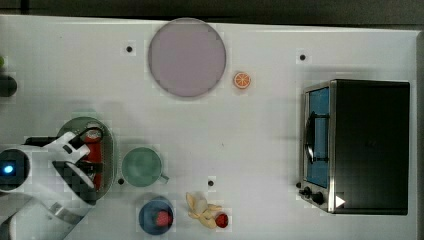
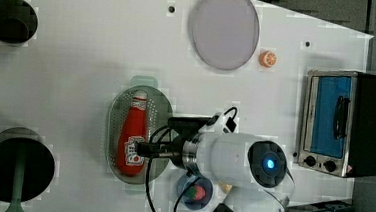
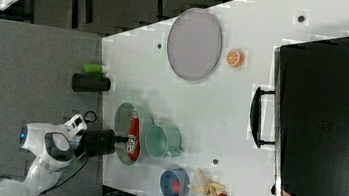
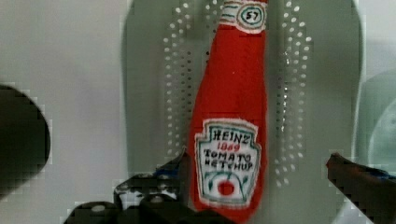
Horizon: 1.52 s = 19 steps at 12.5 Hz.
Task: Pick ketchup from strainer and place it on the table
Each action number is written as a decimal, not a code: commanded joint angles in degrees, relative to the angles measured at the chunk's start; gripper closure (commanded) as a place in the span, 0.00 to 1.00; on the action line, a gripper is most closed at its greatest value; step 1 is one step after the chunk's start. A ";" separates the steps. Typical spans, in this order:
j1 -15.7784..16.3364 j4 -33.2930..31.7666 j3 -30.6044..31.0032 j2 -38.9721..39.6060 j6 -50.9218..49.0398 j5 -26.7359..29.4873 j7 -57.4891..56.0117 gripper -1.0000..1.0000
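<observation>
White table [image 1: 280,150] carries the strainer [image 2: 118,106] with ketchup [image 2: 133,132] lying inside, mug [image 1: 142,166] just beside. Gripper [image 4: 252,186] hangs over the bottle's label end, fingers spread wide, gripping nothing.

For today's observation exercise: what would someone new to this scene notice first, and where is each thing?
The red ketchup catches the eye first, lying flat in the green strainer near the left view's middle, with the open gripper over its labelled end. Next comes the black toaster oven at the top view's right. The grey plate lies at the table's far edge in the top view, an orange slice beside it.
</observation>
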 commanded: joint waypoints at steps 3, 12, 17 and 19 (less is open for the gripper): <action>0.17 1.08 0.11 8.66 4.68 -7.77 12.08 0.00; 1.21 2.28 -1.59 13.76 7.37 -15.62 15.33 0.41; -2.81 3.51 5.35 4.47 -1.26 -8.56 15.33 0.41; -4.85 6.04 8.09 0.45 -4.47 -0.48 15.33 0.41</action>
